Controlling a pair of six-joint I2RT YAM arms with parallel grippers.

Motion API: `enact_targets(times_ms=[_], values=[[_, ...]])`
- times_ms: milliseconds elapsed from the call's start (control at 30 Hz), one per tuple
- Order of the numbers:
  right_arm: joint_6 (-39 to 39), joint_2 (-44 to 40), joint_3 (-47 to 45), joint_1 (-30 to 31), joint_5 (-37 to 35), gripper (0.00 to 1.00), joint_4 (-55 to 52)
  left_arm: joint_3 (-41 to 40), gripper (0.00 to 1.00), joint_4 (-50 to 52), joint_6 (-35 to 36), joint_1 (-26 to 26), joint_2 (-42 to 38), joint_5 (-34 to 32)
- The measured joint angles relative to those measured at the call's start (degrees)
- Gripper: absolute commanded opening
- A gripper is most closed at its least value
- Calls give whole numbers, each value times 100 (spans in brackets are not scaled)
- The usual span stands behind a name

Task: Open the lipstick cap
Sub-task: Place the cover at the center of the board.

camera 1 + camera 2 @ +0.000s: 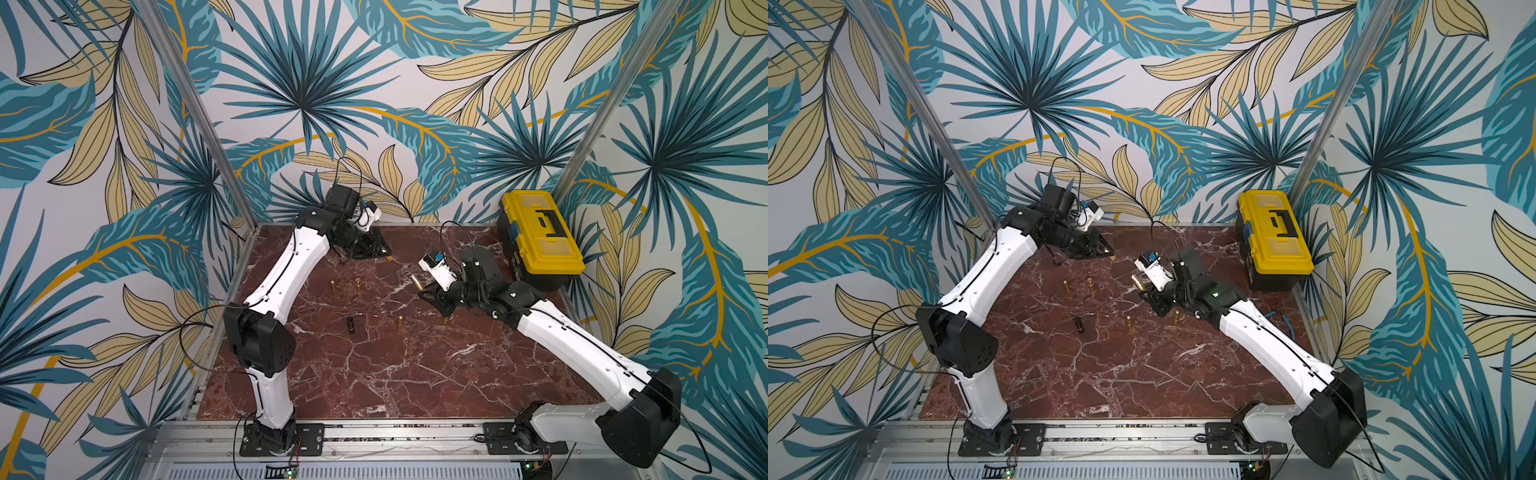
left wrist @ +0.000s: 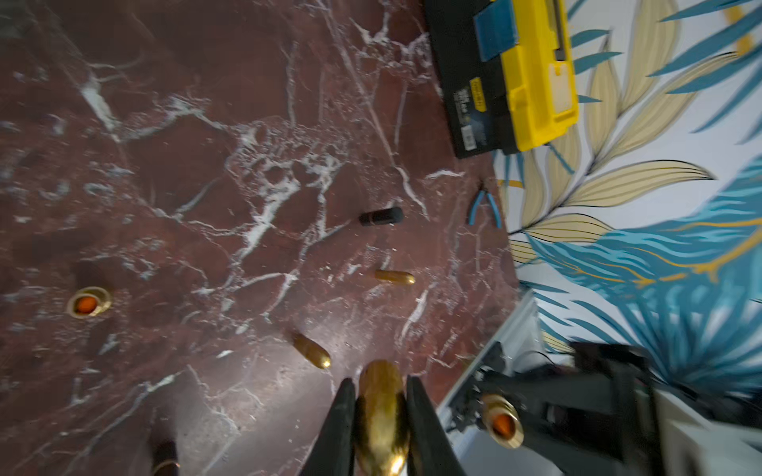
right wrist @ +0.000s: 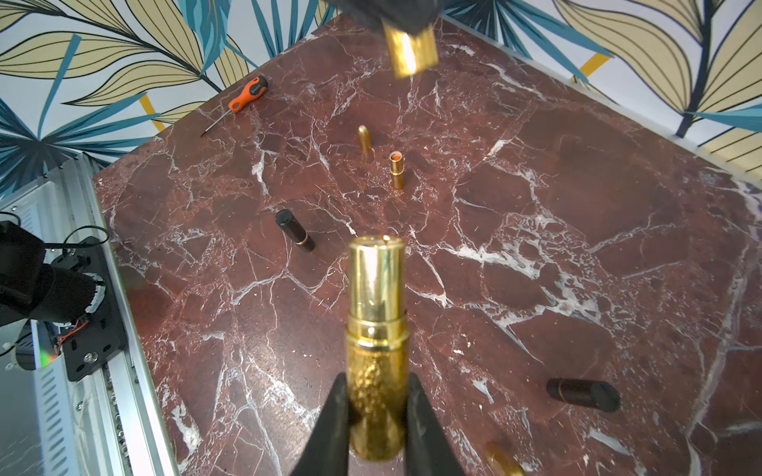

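While the gold cap (image 2: 381, 416) is being pinched between the pressed-in fingers of the left gripper (image 2: 380, 383), the uncapped gold lipstick (image 3: 377, 288) is being clamped at its textured base by the right gripper (image 3: 376, 379). Both pieces are being held above the far half of the marble table (image 1: 374, 374), apart from each other, with a black lipstick (image 1: 351, 324) seen on the table nearer the front.

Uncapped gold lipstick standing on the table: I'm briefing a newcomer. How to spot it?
On the red marble table, find the gold pair standing nearest the back wall. The uncapped gold lipstick shows orange on top; its neighbour is rounded.
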State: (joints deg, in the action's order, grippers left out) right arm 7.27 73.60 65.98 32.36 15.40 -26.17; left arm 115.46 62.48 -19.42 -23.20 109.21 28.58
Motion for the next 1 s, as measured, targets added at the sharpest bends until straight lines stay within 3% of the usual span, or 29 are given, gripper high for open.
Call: enact_targets(times_ms=[233,367,600,1000], values=[[-116,-461,-157,0,-415,7,269,424,0,-13,170,-525,1231,-1681],[-138,-664,-310,0,-573,7,367,584,0,-20,245,-560,1834,-2212],[-146,-695,-343,0,-752,8,367,619,4,-205,345,-564,2400,-2656],[-149,-695,-343,0,-813,9,365,120,4,-769,426,-608,2444,-2870]])
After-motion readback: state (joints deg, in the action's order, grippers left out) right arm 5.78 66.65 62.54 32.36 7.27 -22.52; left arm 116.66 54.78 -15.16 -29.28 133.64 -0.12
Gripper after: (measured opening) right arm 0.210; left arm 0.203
